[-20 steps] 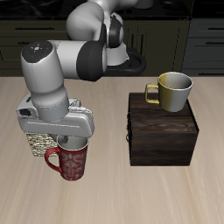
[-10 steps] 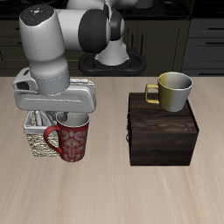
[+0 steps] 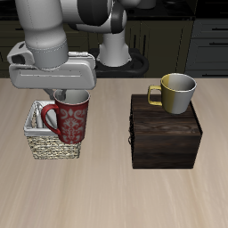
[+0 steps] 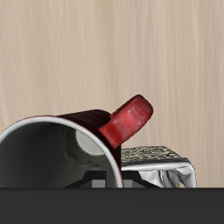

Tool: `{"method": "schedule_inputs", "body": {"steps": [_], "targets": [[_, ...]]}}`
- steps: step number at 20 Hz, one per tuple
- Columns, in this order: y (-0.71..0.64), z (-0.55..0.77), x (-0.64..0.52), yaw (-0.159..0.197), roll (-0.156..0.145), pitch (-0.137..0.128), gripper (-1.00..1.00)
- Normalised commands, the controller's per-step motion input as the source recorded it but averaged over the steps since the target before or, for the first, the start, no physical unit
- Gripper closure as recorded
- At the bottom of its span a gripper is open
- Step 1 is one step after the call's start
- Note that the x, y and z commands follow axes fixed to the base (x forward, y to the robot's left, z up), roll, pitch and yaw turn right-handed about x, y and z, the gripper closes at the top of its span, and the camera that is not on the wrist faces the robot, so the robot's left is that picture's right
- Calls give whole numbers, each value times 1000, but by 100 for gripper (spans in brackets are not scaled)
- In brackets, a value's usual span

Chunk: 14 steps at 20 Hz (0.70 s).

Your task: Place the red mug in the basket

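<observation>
Here your jaws (image 3: 68, 96) are clamped on the rim of the red mug (image 3: 69, 123), which hangs upright clear of the bench (image 3: 116, 191), its loop handle pointing toward 9 o'clock in the exterior view. The mug's lower body overlaps the basket (image 3: 49, 144) in that view; whether it touches the wicker or lining you cannot tell. The basket rests on the bench near its 9 o'clock side. At 3 o'clock from the mug stands a dark wooden box (image 3: 165, 134), and on its lid a grey mug (image 3: 176, 93) with a yellow handle. In the wrist view you see the mug's (image 4: 52, 153) grey interior, its red handle, and part of the basket's (image 4: 157, 157) woven rim beside it.
</observation>
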Motion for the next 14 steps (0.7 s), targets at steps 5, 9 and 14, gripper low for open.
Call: {"method": "schedule_inputs", "body": {"steps": [5, 9, 14], "targets": [[-123, 169, -208, 13, -21, -28, 100], [-167, 151, -312, -47, -11, -43, 100], [-22, 79, -252, -21, 18, -24, 100]]}}
